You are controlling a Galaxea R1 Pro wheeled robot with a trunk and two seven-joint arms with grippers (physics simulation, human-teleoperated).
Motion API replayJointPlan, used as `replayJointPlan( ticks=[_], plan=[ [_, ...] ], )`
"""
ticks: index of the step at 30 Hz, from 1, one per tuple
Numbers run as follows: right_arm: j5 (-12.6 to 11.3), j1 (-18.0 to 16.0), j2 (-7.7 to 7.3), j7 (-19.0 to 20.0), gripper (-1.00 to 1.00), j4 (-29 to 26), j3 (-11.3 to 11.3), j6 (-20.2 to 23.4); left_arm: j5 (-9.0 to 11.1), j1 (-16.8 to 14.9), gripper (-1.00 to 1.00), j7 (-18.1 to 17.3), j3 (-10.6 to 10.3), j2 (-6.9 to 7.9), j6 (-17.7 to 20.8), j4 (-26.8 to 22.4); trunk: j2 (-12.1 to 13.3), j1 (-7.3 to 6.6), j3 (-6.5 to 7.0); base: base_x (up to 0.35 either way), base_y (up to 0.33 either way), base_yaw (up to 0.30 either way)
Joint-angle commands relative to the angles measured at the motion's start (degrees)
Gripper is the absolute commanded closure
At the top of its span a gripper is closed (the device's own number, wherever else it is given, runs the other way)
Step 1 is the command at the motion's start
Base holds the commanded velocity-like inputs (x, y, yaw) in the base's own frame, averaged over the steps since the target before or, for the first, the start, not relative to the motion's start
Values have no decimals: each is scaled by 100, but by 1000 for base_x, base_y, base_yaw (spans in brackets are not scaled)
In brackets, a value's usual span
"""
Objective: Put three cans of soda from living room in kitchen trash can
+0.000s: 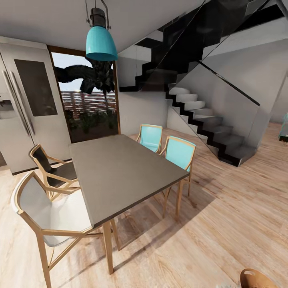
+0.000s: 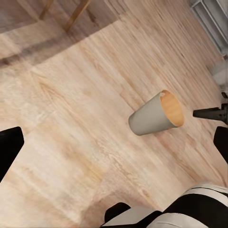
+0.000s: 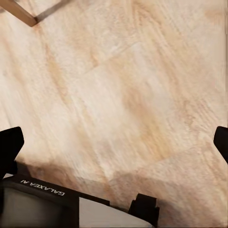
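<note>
While the left gripper [image 2: 114, 142] hovers open, trash can [image 2: 156, 114] stands below.

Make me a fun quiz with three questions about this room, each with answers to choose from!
1. Where does the trash can stand?
A. on the table
B. on the wood floor
C. on a chair

2. How many turquoise chairs are at the table?
A. two
B. four
C. none

3. What is between the left gripper's fingers?
A. a soda can
B. a cup
C. nothing

Answers:
1 B, the left wrist view shows the bin on the floor planks.
2 A, two turquoise chairs stand along the table's far side; the other two are black and white.
3 C, only the floor and the bin standing below show between the spread fingers.
</note>
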Motion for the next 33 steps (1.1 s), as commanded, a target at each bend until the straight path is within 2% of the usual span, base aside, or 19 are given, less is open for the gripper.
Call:
replayJointPlan(
  ticks=[1, 9, 24, 33],
  plan=[
    [1, 0, -1, -2, -100, -8, 0, 42, 0, 0, -100, 0, -2, 0, -1, 0, 0, 0, 0, 0, 0, -242],
    [9, 0, 1, -7, -100, -32, 1, 173, 0, -1, -100, 0, -9, 0, -6, 0, 0, 0, 0, 0, 0, -210],
    [11, 0, 3, -24, -100, -37, 1, 173, 0, 0, -100, 0, -17, 0, -7, 8, 0, 0, 0, 0, 0, -37],
    [11, 0, 5, -26, -100, -37, 5, 170, 0, 0, -100, 0, -17, 0, -7, 9, 0, 0, 13, 0, 0, -179]
  ],
)
